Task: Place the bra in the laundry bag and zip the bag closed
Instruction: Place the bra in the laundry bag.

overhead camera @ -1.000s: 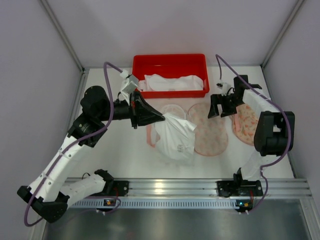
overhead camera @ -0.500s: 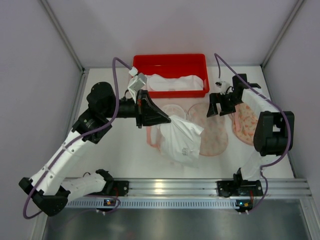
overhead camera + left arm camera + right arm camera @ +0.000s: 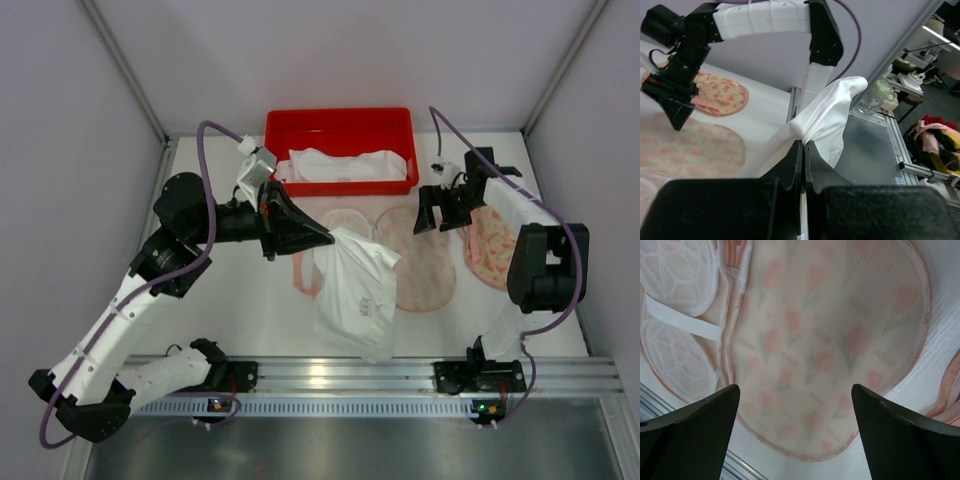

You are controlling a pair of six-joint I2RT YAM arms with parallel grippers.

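There is one red tray [image 3: 340,122] with one white cloth bundle [image 3: 340,165], one white bra [image 3: 352,290], and three laundry bags [image 3: 425,270] [image 3: 488,255] on one counter [image 3: 250,300].

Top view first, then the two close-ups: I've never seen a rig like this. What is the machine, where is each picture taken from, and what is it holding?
Two robot arms are bolted at the near edge of a table, each ending in a two-finger claw. The top view looks down from above and behind them. The other two pictures come from cameras on the wrists. The left claw is shut on a white bra, which hangs from it. The right claw is open above a flowered laundry bag spread open on the table. At the back stands a red bin with white cloth in it.
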